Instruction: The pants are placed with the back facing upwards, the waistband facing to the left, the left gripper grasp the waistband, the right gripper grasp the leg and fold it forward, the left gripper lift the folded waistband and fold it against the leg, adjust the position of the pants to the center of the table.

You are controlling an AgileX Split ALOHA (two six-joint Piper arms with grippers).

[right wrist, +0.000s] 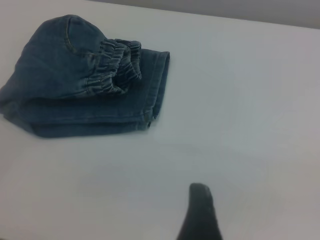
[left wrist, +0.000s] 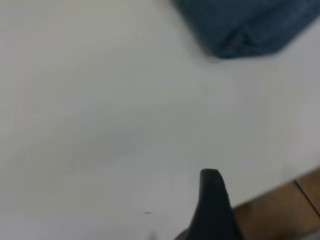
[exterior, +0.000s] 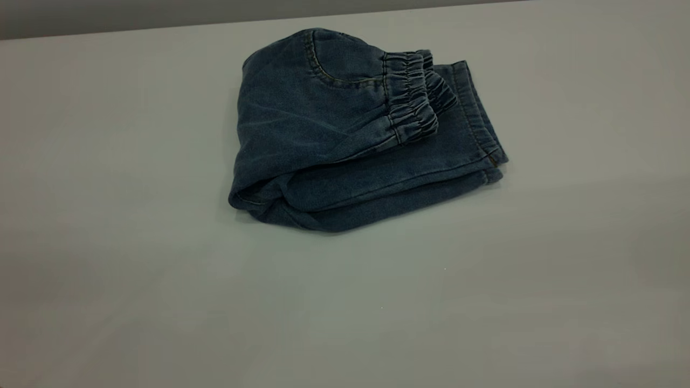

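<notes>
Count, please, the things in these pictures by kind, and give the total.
Folded denim pants: 1
White table: 1
Black gripper fingers in view: 2, one of the left gripper and one of the right gripper, both apart from the pants
Total: 4

Left gripper (left wrist: 212, 200) and right gripper (right wrist: 200, 210) both aloft, each showing one dark fingertip.
</notes>
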